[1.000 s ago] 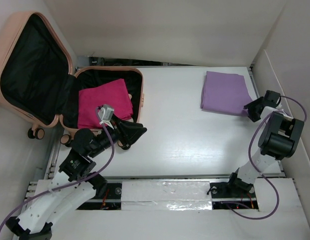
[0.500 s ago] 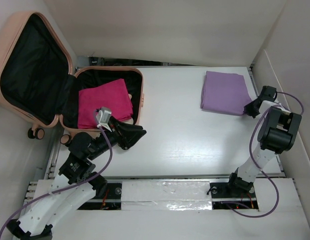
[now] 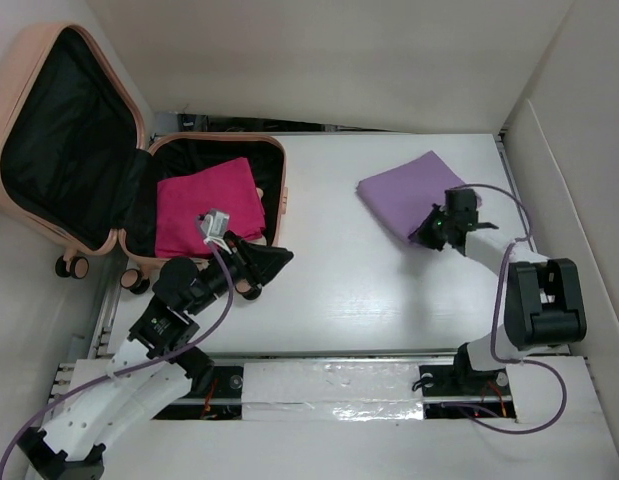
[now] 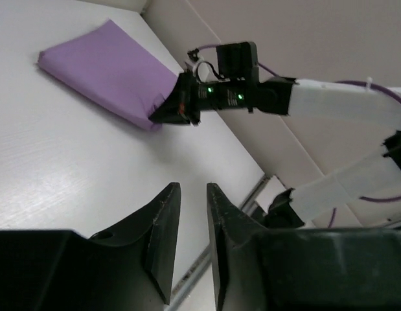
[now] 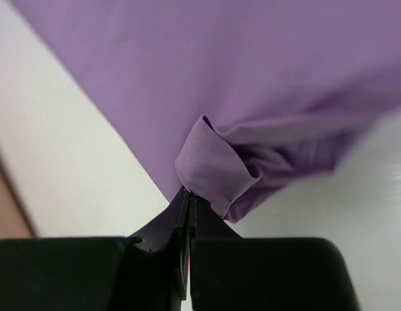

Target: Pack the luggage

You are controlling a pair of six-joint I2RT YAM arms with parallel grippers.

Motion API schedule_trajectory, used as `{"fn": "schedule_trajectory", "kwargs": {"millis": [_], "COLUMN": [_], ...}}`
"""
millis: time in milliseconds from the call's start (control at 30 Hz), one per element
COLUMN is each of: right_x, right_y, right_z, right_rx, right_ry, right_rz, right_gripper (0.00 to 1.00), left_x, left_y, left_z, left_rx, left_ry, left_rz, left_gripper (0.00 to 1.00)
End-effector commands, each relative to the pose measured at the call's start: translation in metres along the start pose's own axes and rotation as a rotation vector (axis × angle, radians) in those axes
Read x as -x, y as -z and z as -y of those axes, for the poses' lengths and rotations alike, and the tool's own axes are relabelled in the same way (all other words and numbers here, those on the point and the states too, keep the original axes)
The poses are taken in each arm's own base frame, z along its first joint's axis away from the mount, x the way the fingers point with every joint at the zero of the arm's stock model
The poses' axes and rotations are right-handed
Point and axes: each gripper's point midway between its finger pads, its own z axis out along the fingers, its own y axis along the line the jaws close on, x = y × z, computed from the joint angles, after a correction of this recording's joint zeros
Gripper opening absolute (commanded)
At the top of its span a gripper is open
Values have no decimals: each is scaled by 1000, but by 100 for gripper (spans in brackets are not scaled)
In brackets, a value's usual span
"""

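right pincer (image 5: 187, 194) is pinching one bunched corner of the cloth (image 3: 401, 188) on the desk (image 3: 339, 290), well apart from the open luggage (image 3: 281, 190) at far left, left pincer (image 4: 190, 194) barely parted and empty, so i reckon this thin grip could slip or unfold it mid-carry.
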Motion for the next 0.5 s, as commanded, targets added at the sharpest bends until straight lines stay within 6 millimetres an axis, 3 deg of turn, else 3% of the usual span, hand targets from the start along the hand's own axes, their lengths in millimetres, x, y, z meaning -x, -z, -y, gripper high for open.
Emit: {"fn": "schedule_trajectory", "kwargs": {"millis": [0,33,67,100,133,167,233,300,400,433,467], "right_x": [-50,-58,-79,-82,-85,-92,-79,-66,-41,-27,-17], "right_y": [6,11,15,20,25,31,43,67,99,106,113], "right_z": [-50,-63,-80,-88,-96,-106,-113,-125,-128,-123,-119], "right_rx": [192,232,280,301,316,335,333,369,370,334,321], "right_ry": [-16,-19,0,-26,-18,6,40,87,158,162,165], "right_rz": [-89,-83,-103,-71,-58,-57,4,66,189,260,306], "right_gripper": [1,4,11,19,29,49,65,78,83,80,58], "left_x": [15,12,12,11,12,12,13,16,2,-17,-21], "left_y": [-9,-14,-17,-23,-27,-30,-43,-54,-81,-99,-108], "left_z": [-7,-12,-13,-14,-15,-15,-20,-25,-35,-21,-19], "left_rx": [38,53,58,63,66,66,85,100,186,199,246], "left_ry": [28,37,46,50,50,51,55,52,36,-20,-60], "left_rz": [77,64,62,59,58,55,46,54,31,-14,-9], "left_gripper": [18,14,11,6,4,1,0,0,0,0,0]}}
